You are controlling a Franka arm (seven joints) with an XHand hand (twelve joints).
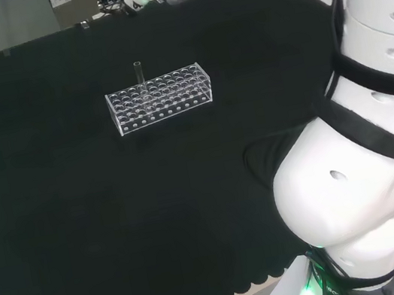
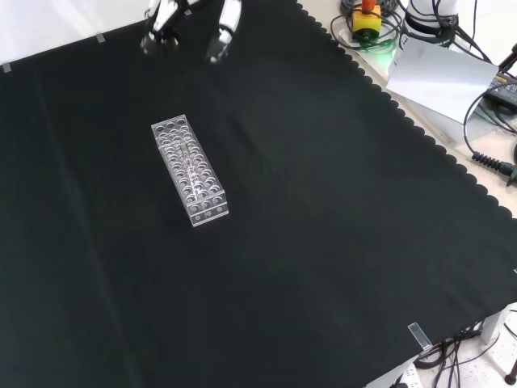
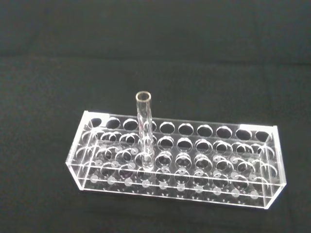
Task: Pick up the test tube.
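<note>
Surface: a bench draped in black cloth (image 2: pixel 339 242).
Rack: a clear plastic rack (image 1: pixel 160 97) is set on the cloth, well apart from the hand.
Tube: one test tube (image 3: pixel 144 130) is stood upright in the rack, its long axis vertical and its open mouth up.
Hand: the hand (image 2: pixel 190 24) is seen at the front view's top edge, fingers spread and holding nothing.
Relation: the tube is judged to lie ahead of and below the palm, as seen in the wrist view.

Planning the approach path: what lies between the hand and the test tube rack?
Nothing: in the front view, bare black cloth separates the hand from the rack holding the test tube.
</note>
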